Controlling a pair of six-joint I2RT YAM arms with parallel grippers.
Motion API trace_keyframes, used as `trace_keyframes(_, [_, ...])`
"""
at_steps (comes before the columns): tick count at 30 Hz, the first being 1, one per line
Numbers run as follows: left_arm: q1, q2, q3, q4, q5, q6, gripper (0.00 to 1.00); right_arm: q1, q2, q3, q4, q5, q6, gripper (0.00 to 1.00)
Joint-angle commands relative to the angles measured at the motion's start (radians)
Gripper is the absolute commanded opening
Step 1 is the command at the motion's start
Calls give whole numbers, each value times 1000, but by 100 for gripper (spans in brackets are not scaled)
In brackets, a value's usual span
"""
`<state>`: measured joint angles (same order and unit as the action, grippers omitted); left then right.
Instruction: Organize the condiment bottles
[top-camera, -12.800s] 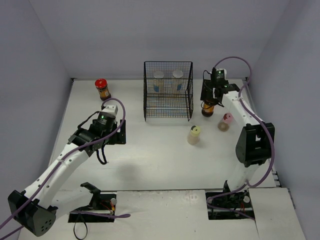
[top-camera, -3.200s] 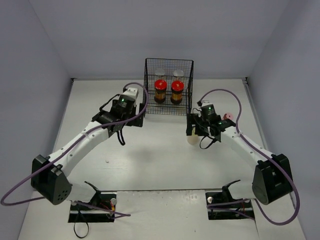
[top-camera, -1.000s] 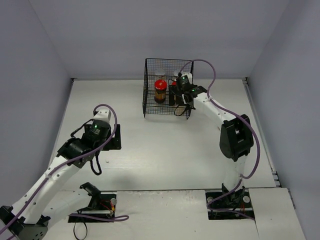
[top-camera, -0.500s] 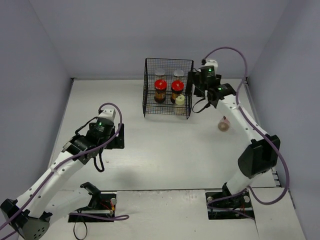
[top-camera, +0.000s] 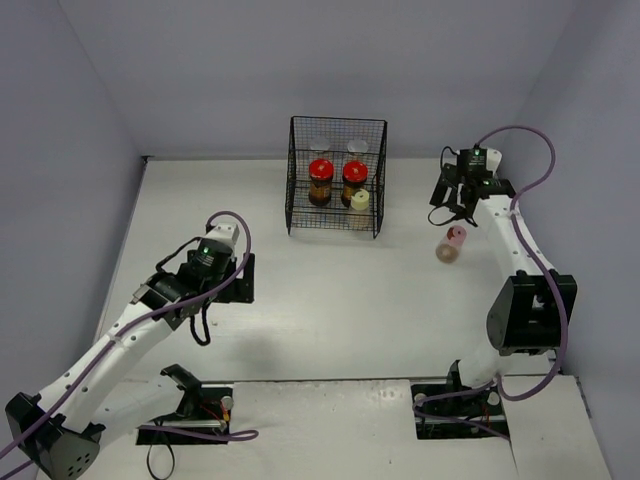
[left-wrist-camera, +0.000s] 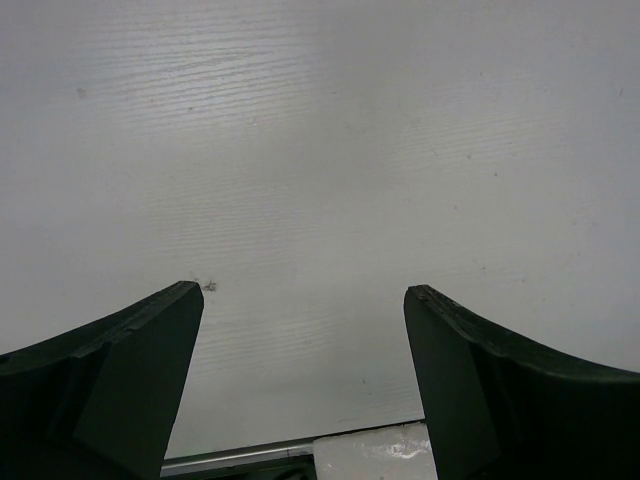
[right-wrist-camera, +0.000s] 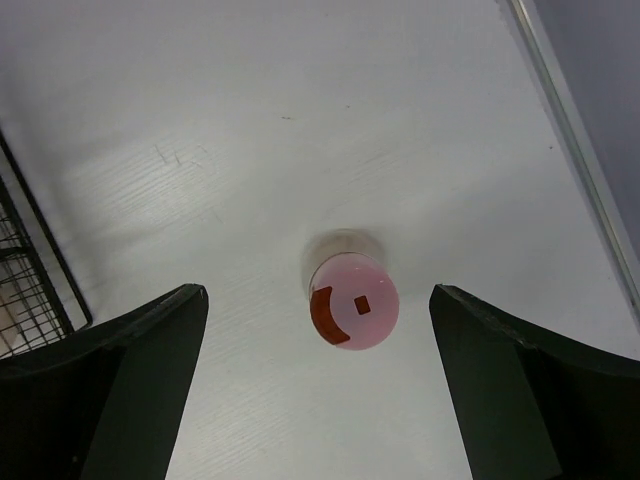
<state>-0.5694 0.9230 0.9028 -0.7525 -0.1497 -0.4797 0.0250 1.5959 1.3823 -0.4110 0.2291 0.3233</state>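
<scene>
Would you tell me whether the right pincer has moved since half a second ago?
Yes: the right pincer shifted rightward, away from the basket, toward the pink-capped bottle.

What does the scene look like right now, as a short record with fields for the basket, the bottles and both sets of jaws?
basket: black wire mesh basket, far side of the table
in basket: two red-lidded jars, two silver-capped bottles behind them, yellow-green-capped bottle in front
outside basket: pink-capped bottle, on the table to its right
left jaws: open, empty, over bare table
right jaws: open, empty, above the pink-capped bottle
</scene>
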Motion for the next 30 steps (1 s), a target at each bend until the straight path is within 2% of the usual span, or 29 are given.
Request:
trace_keyframes(1, [3, -1, 12, 48, 18, 7, 83, -14, 42, -5, 25, -23, 25, 99])
trace_keyframes(8, [3, 0, -1, 48, 29, 4, 83, -19, 119, -34, -6, 4, 19, 98])
trace_keyframes(22, [3, 34, -1, 76, 42, 3, 83, -20, 111, -112, 14, -31, 39, 84])
trace_keyframes(25, [3, 36, 2, 77, 42, 4, 83, -22, 98, -131, 32, -34, 37, 74])
trace_keyframes(26, [3, 36, 1, 78, 42, 3, 83, -20, 92, -134, 44, -34, 37, 66])
trace_keyframes(30, [3, 39, -2, 81, 42, 4, 83, -20, 62, -146, 63, -31, 31, 49])
